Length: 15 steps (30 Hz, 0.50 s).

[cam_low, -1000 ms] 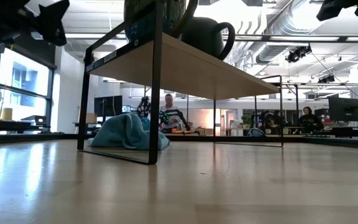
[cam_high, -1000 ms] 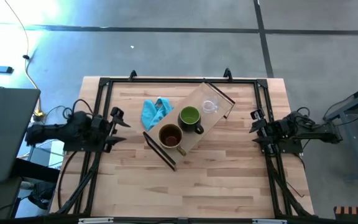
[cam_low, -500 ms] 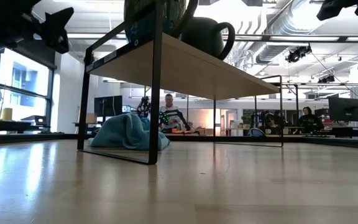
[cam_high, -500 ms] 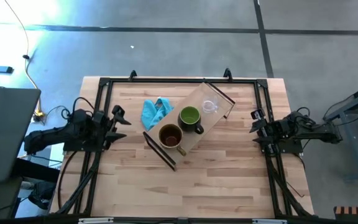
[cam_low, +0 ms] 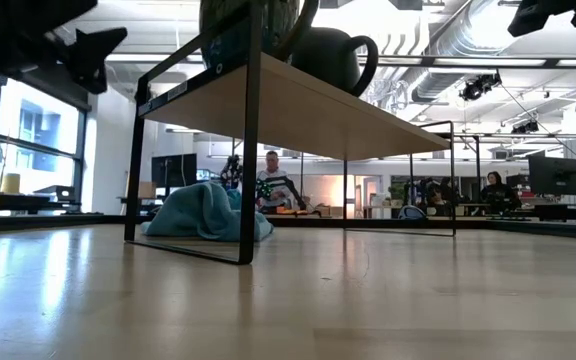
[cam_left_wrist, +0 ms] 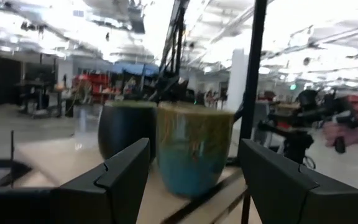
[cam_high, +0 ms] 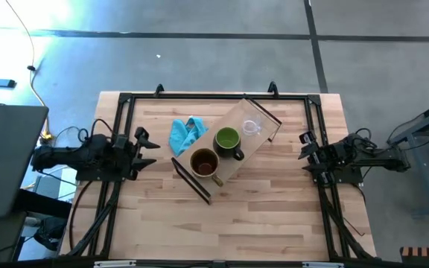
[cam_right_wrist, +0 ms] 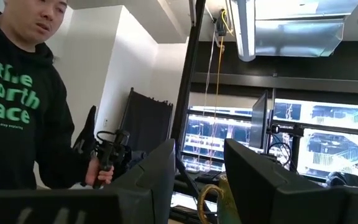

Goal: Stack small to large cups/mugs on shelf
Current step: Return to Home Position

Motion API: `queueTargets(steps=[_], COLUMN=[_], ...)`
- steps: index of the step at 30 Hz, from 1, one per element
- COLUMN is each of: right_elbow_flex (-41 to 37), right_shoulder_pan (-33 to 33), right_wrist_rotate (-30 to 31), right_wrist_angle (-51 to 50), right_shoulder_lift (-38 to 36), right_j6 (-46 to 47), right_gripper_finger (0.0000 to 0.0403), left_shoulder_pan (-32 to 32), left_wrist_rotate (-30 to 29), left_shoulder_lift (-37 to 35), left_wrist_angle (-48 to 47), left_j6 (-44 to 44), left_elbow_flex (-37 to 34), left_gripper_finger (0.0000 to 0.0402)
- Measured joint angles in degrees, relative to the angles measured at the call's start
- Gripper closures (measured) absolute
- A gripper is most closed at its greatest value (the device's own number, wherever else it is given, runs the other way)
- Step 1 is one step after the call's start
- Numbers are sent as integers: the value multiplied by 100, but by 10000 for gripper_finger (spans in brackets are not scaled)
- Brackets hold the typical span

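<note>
As shelf (cam_high: 234, 121) holds cup (cam_high: 252, 128), green mug (cam_high: 228, 139), brown mug (cam_high: 204, 161)

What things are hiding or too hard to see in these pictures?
Brown mug: low view, cut off by the top edge.
Green mug: left wrist view, blurred.
Glass cup: low view, hidden above the shelf board, behind the mugs; faint in the high view.
Left tool and right tool: low view, partly cut off by picture edges.

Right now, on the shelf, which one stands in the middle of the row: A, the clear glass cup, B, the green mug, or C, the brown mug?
B: seen from above, the green mug stands between the brown mug and the clear glass cup on the shelf.
</note>
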Motion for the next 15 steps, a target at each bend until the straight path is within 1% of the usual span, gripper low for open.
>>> queueTargets(steps=[4, 8, 15], right_elbow_flex=[0, 0, 0], right_shoulder_pan=[-2, -2, -2], right_wrist_rotate=[-6, -18, -35], right_wrist_angle=[67, 132, 252], right_shoulder_lift=[0, -2, -2], right_j6=[92, 271, 305], right_gripper_finger=[272, 272, 272], left_shoulder_pan=[-159, -257, -275], left_wrist_rotate=[-155, -115, -64], left_shoulder_lift=[2, 2, 2], left_wrist_angle=[-413, -641, -1094], left_j6=[17, 144, 223], left_elbow_flex=[0, 0, 2], left_gripper_finger=[165, 165, 165])
